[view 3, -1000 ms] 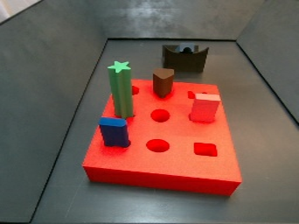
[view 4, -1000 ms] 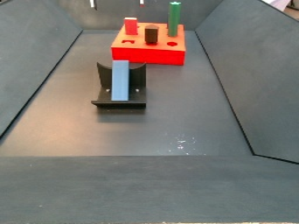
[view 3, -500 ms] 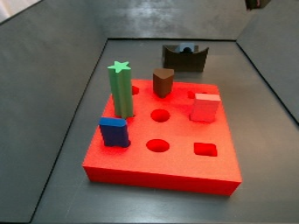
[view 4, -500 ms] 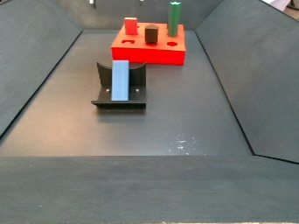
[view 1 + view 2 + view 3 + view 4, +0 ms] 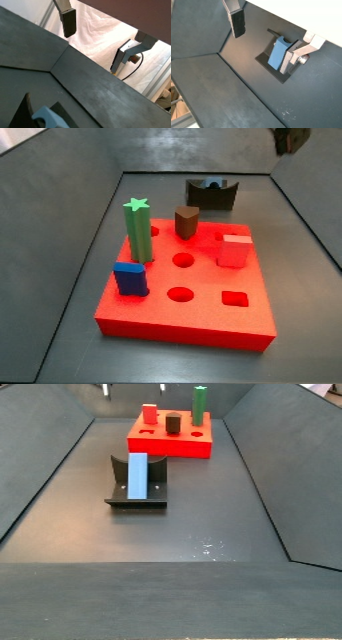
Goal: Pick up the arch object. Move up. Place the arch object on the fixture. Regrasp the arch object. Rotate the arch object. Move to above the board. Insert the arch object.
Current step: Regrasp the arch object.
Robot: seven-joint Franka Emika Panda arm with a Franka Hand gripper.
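Hovering high over dark grey floor [image 5: 187, 534], hand [image 5: 271, 32] wide open, empty; arch object [image 5: 138, 476] lying on fixture [image 5: 115, 482].

The gripper [image 5: 266, 37] is raised high above the floor with nothing between its fingers. In both wrist views the two fingers [image 5: 67, 22] stand wide apart, jaws open. In a side view only a dark part of the gripper [image 5: 290, 139] enters at the upper edge.
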